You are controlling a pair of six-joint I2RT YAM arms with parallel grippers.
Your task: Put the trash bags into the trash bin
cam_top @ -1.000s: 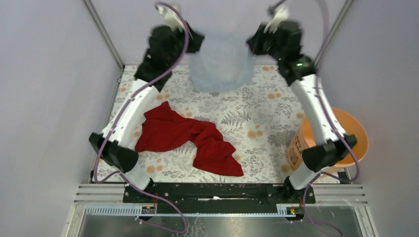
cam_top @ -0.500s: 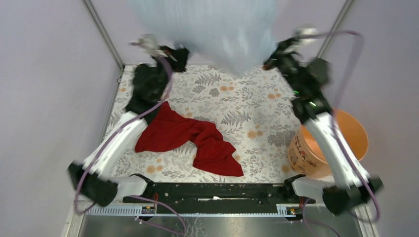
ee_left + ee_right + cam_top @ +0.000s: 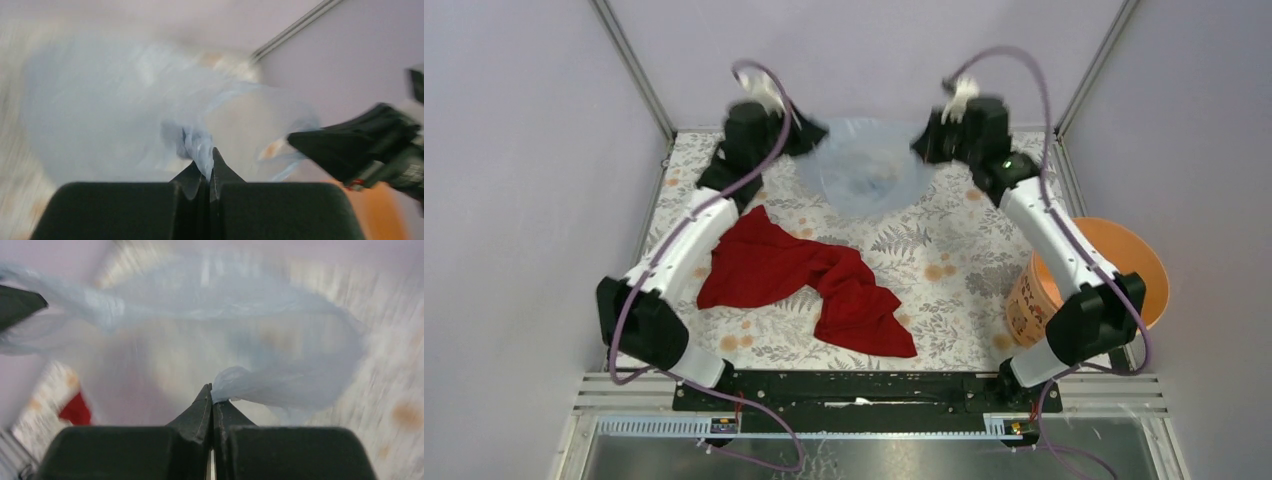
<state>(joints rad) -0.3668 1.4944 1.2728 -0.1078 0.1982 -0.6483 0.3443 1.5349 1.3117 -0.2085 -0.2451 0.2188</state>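
Note:
The pale-blue translucent trash bag [image 3: 864, 172] hangs open between my two grippers above the far middle of the table. My left gripper [image 3: 814, 135] is shut on the bag's left rim; in the left wrist view the film [image 3: 197, 145] is pinched between the closed jaws [image 3: 209, 162]. My right gripper [image 3: 921, 145] is shut on the right rim; in the right wrist view the film [image 3: 280, 385] bunches at the closed jaws [image 3: 212, 395]. The orange trash bin [image 3: 1114, 255] stands at the right table edge, partly behind my right arm.
A large red cloth [image 3: 804, 275] lies crumpled on the flower-patterned table [image 3: 944, 240], left of centre. Metal frame posts [image 3: 634, 70] rise at the back corners. The wrist views are motion-blurred.
Both arms swung the bag high toward the camera half a second ago; now they have dropped back and the bag hangs lower, billowed open, between them.

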